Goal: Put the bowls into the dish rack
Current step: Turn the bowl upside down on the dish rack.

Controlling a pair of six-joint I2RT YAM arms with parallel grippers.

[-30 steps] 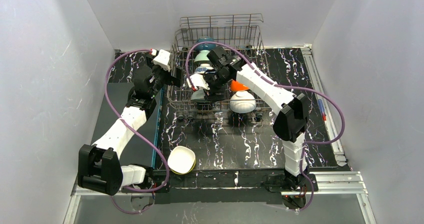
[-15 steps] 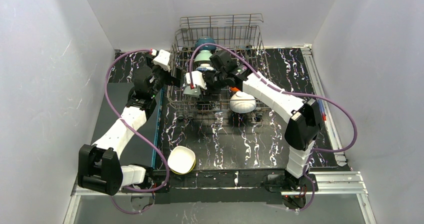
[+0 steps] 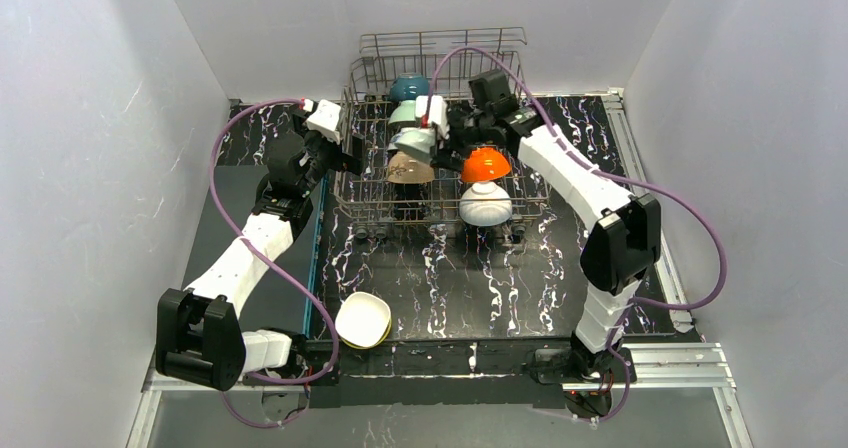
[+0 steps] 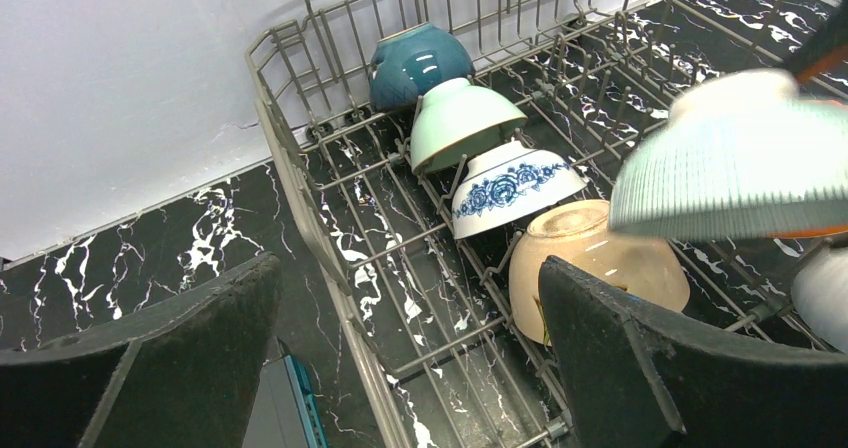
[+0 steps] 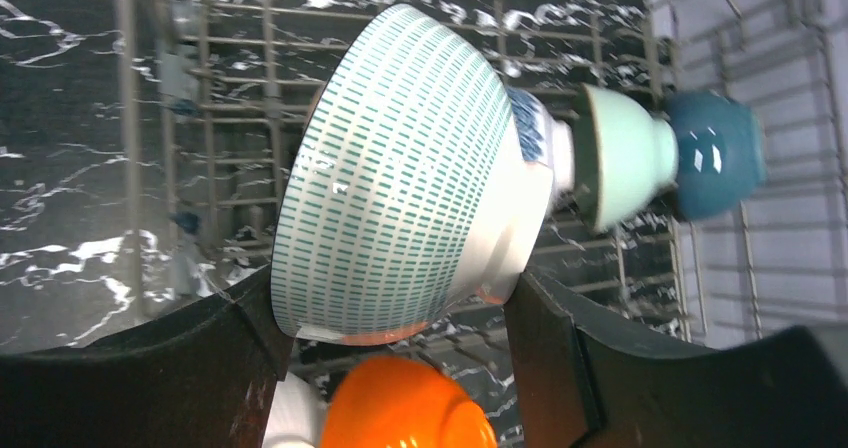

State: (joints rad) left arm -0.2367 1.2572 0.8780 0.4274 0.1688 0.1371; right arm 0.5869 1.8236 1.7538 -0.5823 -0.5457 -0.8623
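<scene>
Over the left row of the dish rack [image 3: 445, 36], my right gripper [image 5: 395, 308] pinches the striped bowl [image 5: 400, 168], white with teal dashes. Its two dark fingers are pressed against opposite sides of the bowl's wall. In the last second I have swung this arm from the near end of that row toward the back of the rack. The bowl has gone with it, mouth turned mostly downward. It is blurred in the left wrist view, so it is probably still moving.

The move has uncovered what the arm was hiding. Four bowls stand on edge in the left row, from back to front: the teal-blue bowl [image 4: 420, 63], the mint bowl [image 4: 465, 123], the blue-patterned bowl [image 4: 515, 188] and the tan bowl [image 4: 590, 268]. In the right row the orange bowl [image 3: 486, 163] now shows whole, with the white bowl [image 3: 486, 205] just in front of it.

The striped bowl hangs above the rack, touching neither wire nor bowl that I can see, so I judge it carried but not yet loaded. It still needs a free slot, perhaps behind the orange bowl.

My left gripper [image 4: 410, 368] has not moved. It is spread wide and empty at the rack's left rim. The yellow-green bowl [image 3: 362, 320] still sits on the table [image 3: 470, 288] near the left arm's base, well apart from the rack, so at least two bowls remain.
</scene>
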